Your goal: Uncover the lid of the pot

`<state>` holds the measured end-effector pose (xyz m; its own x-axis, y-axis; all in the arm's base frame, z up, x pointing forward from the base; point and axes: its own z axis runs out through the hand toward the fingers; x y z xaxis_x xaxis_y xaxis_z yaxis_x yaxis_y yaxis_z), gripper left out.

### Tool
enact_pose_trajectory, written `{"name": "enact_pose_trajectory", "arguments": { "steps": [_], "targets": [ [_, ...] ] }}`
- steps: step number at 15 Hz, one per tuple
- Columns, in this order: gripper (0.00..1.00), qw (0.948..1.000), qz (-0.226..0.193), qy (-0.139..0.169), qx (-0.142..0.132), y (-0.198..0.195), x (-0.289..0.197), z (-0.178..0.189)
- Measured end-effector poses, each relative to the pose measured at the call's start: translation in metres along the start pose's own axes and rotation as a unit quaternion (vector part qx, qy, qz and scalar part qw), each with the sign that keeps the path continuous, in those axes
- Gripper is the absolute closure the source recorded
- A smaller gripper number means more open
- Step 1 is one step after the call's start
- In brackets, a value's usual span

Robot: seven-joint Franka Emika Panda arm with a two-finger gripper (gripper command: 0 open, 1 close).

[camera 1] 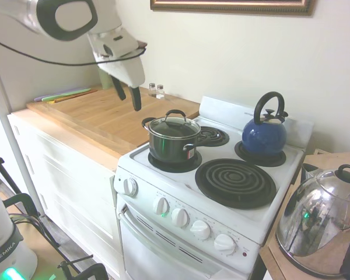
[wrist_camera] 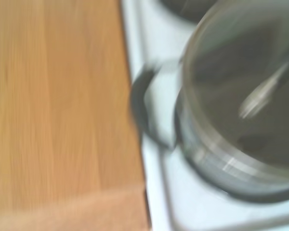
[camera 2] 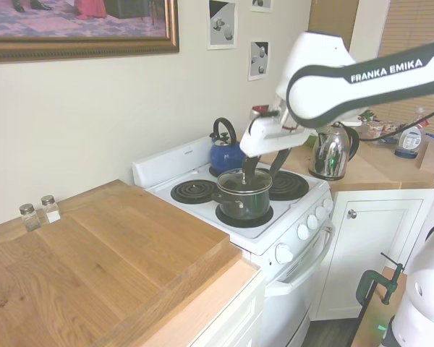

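The chrome kettle [camera 1: 321,224] sits closest. The lid [camera 1: 174,126] covers the pot [camera 1: 174,144] on the stove's [camera 1: 163,175] front burner by the wooden desk [camera 1: 99,116]. The end effector [camera 1: 127,96] hovers, fingers apart; a misaligned descent could miss the loop handle [camera 1: 175,113] and jolt the pot.
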<state>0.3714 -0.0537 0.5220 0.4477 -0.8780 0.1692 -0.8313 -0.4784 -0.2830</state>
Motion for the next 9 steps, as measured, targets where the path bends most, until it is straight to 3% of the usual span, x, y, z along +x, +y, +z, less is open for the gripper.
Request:
{"name": "enact_pose_trajectory", "arguments": {
  "steps": [5, 8, 9],
  "targets": [
    [0.00, 0.9965, 0.072, -0.016, -0.039, -0.044, 0.043, 0.036],
    [0.00, 0.9934, 0.105, -0.015, -0.043, -0.048, 0.069, 0.047],
    [1.00, 0.9919, 0.117, -0.012, -0.047, -0.047, 0.077, 0.049]
  ]
}}
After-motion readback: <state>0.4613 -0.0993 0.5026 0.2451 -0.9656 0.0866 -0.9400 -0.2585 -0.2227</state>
